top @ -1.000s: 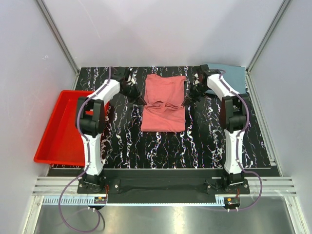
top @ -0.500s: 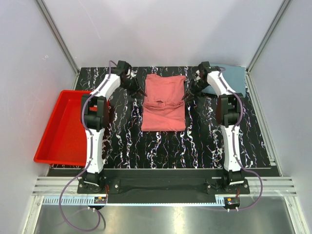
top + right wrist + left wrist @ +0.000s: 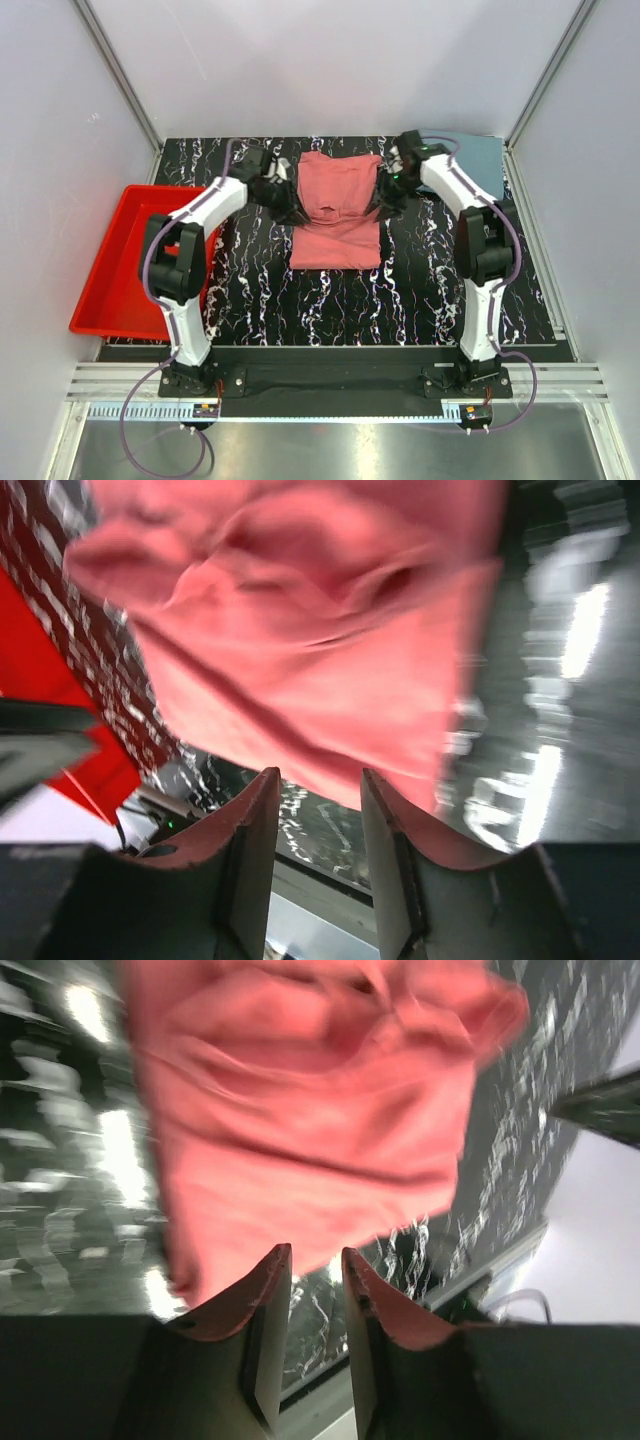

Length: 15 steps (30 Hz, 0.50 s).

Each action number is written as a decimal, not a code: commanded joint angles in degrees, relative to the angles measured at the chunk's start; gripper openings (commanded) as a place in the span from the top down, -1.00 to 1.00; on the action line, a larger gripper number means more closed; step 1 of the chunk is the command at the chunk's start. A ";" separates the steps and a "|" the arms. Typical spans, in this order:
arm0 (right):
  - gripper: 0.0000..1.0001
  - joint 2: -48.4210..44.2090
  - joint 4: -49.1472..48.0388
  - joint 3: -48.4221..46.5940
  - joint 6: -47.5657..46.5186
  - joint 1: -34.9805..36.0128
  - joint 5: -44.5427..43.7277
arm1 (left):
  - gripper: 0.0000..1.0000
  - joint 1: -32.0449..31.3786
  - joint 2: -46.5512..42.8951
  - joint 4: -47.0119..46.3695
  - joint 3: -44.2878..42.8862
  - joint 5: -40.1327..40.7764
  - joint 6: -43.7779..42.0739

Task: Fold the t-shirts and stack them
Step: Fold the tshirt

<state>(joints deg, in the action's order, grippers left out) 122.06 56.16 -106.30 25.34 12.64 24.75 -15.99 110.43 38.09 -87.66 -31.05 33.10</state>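
red plastic tray (image 3: 118, 262), far left: shallow, glossy, rectangular, overhanging the left edge of the table (image 3: 330, 300), whose top is black with white marble veining.

left arm: rises from its base at the near edge, bends at a dark elbow, then runs its white forearm away and inward. left gripper (image 3: 284, 204) sits low at the left edge of the salmon-pink shirt (image 3: 338, 215). in the left wrist view the left gripper (image 3: 315, 1255) has its two fingers parted by a narrow gap with only table showing between them; nothing is pinched.

salmon-pink shirt, centre of the far half of the table: soft matte cotton, folded to a rough rectangle, with a rumpled ridge of creases across its middle and a smooth lower panel.

right arm: mirrors the left, forearm angled inward, right gripper (image 3: 386, 198) low at the shirt's right edge. in the right wrist view the right gripper (image 3: 320, 772) has its fingers spread somewhat wider, the gap empty, the cloth lying beyond the tips.

grey-blue rectangle (image 3: 482, 160), far right corner: flat, smooth, partly hidden behind the right arm, apart from the pink shirt.
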 commanded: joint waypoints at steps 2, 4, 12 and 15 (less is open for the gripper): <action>0.10 -1.48 -14.04 6.71 5.59 5.98 0.83 | 0.37 -4.13 -0.32 -14.16 4.77 -3.15 3.19; 0.10 0.88 -15.37 6.55 6.30 6.51 0.12 | 0.38 -4.49 1.53 -14.44 3.55 -2.53 3.28; 0.12 8.19 -19.34 1.11 3.75 6.43 -3.30 | 0.38 -4.58 9.01 -13.48 -3.74 -0.51 2.93; 0.14 11.26 -18.81 -3.46 3.40 6.25 -4.18 | 0.38 -4.58 9.27 -14.79 -3.66 -0.15 3.81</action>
<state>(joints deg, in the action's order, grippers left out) 132.11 41.41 -104.09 29.65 18.94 23.51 -20.58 120.38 26.81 -88.40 -31.92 36.32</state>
